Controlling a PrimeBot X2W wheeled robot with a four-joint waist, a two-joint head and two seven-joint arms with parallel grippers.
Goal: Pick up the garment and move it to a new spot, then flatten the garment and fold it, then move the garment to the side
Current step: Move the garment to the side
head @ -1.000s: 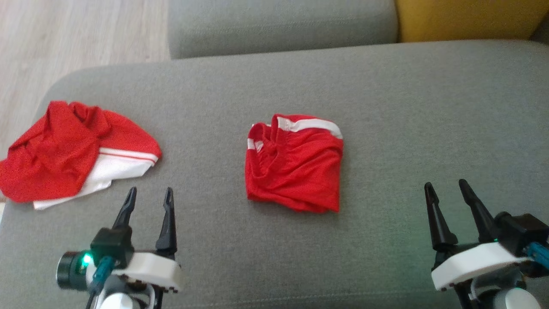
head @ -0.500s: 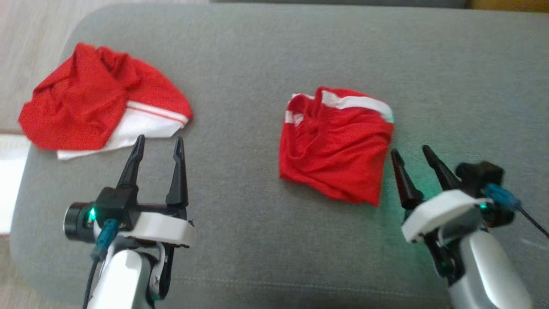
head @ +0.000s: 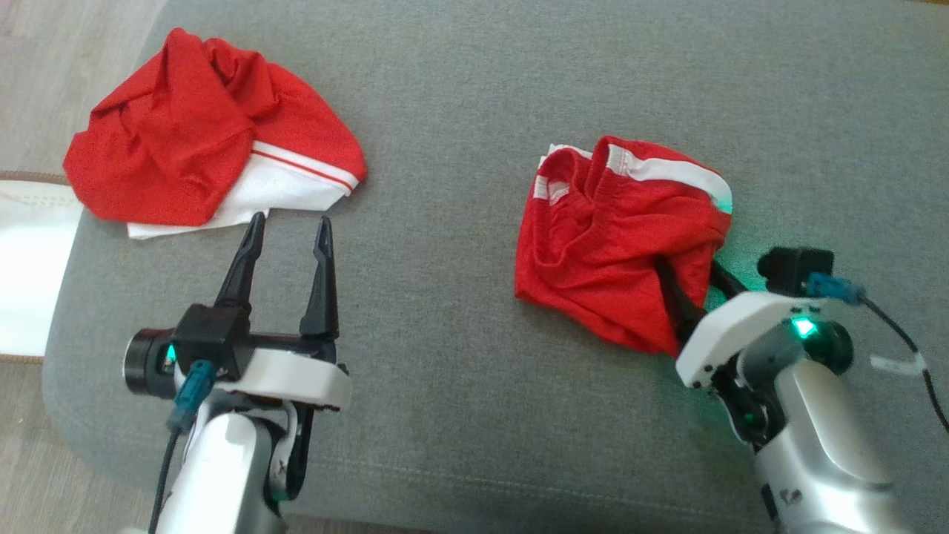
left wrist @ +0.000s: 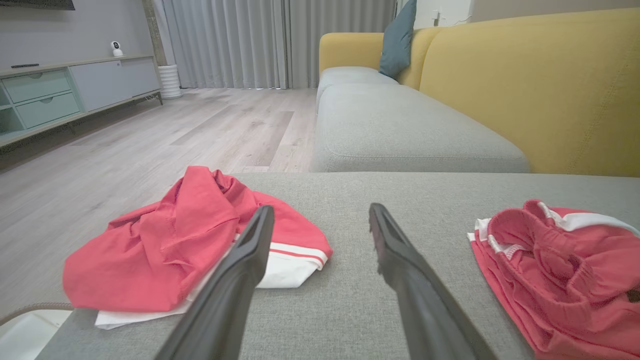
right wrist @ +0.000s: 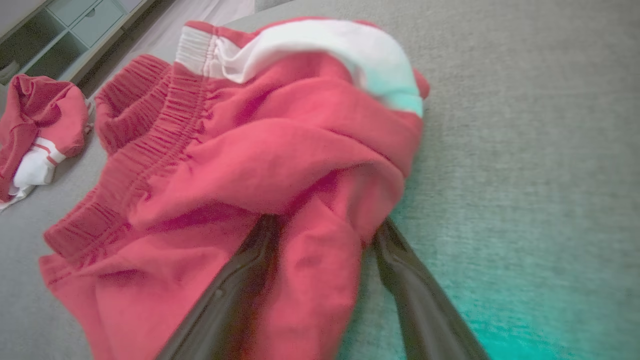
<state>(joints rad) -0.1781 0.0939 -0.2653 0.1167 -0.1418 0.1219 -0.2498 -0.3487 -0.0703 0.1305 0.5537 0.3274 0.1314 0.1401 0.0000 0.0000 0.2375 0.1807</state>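
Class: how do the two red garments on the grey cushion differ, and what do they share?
The left garment shows a broad white panel with a thin red line; the right garment shows a white stripe and an elastic waistband. The left garment lies outside the open left pincer; the right garment has a fold inside the open right pincer. Both are red, crumpled, on the cushion.

The right end effector (head: 686,265) has advanced into the garment (head: 608,237).
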